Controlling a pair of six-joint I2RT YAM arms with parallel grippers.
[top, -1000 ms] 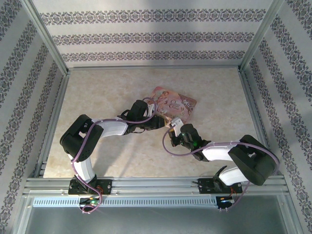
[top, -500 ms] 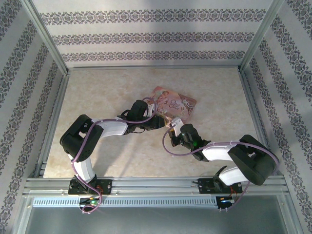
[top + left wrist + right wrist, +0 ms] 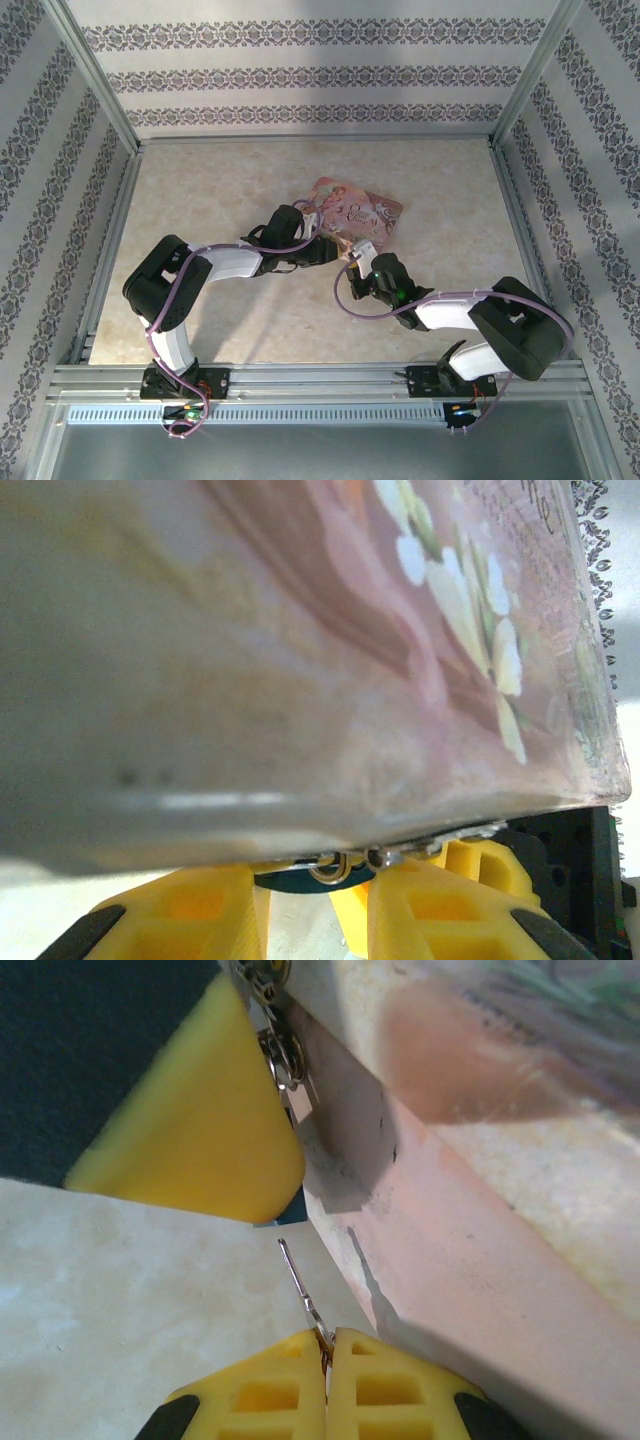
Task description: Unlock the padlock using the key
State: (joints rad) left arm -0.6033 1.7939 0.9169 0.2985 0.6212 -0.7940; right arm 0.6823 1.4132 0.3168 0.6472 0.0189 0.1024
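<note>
The key (image 3: 300, 1295) is pinched between the right gripper's (image 3: 327, 1345) pressed-together fingertips, its blade pointing ahead toward the padlock (image 3: 325, 878), which sits clamped between the left gripper's (image 3: 305, 895) narrowly spread fingers just beneath the pink box (image 3: 300, 660).

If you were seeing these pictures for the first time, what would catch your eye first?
The pink illustrated box lies askew in the middle of the table. At its near corner the right gripper pinches a thin silvery key, tip pointing toward the box. Facing it, the left gripper holds the small blue padlock right beside the box's edge.
</note>
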